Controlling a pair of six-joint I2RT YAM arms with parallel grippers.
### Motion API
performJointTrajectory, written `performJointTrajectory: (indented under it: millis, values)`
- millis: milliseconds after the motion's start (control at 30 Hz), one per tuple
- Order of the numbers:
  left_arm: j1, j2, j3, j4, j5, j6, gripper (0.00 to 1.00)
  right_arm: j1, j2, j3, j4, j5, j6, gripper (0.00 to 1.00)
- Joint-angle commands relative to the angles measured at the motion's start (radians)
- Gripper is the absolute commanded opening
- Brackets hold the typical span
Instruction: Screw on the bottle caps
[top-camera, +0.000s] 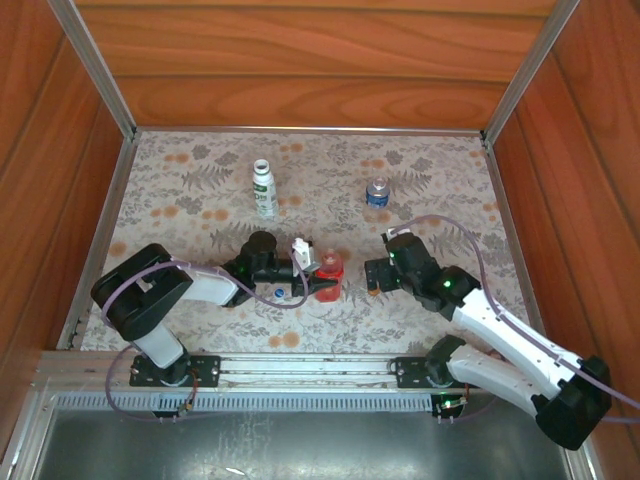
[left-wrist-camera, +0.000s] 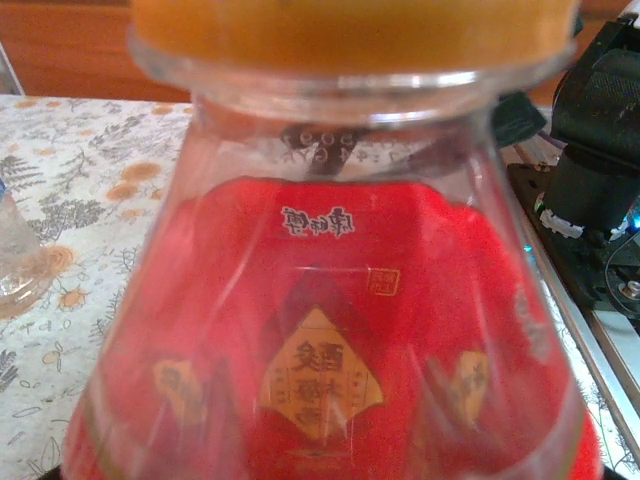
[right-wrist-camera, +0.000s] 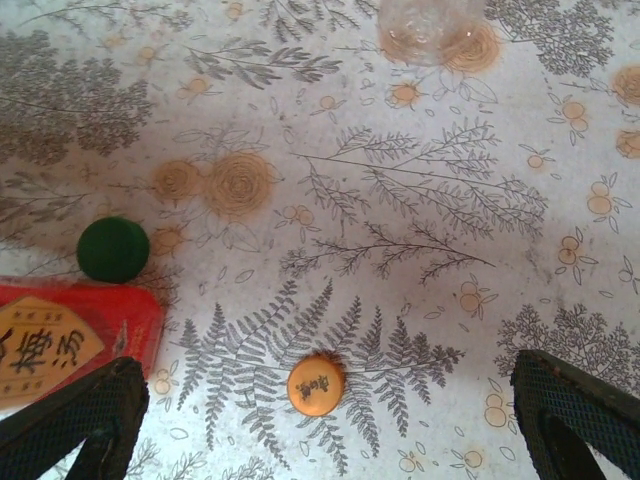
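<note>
We see left jaws pinching the red bottle (top-camera: 330, 271), right jaws spread above the orange cap (right-wrist-camera: 316, 384)

Red bottle (left-wrist-camera: 330, 330) close up; orange band (left-wrist-camera: 350, 25) above its clear rim; gold diamond label (left-wrist-camera: 320, 385); floral surface (left-wrist-camera: 80, 160) left, black arm (left-wrist-camera: 600, 150) right.

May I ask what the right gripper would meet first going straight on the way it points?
Probably the orange cap, on the tablecloth between the open fingers of the right gripper; depth is unclear.
</note>
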Motion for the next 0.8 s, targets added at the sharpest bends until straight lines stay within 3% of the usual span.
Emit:
performJointTrajectory:
  millis: [0,133,300,633,767]
  values:
    - [0.009,0.002,-0.018,-0.020,0.008,0.001,0.59,0.009,0.010,0.010,0.011,0.031,0.048,1.00]
    - [0.007,0.005,-0.010,-0.019,0.016,-0.008,0.71,0.006,-0.017,-0.032,0.091,-0.009,0.043,1.00]
    - [0.006,0.012,-0.011,-0.009,0.016,-0.001,0.77,0.002,-0.008,-0.031,0.085,-0.021,0.036,1.00]
    - [0.005,0.150,-0.035,0.244,0.021,0.010,0.76,0.002,0.004,-0.039,0.100,-0.049,0.043,1.00]
    - [0.001,0.166,-0.029,0.273,0.025,0.016,0.74,0.002,-0.007,-0.049,0.096,-0.050,0.051,1.00]
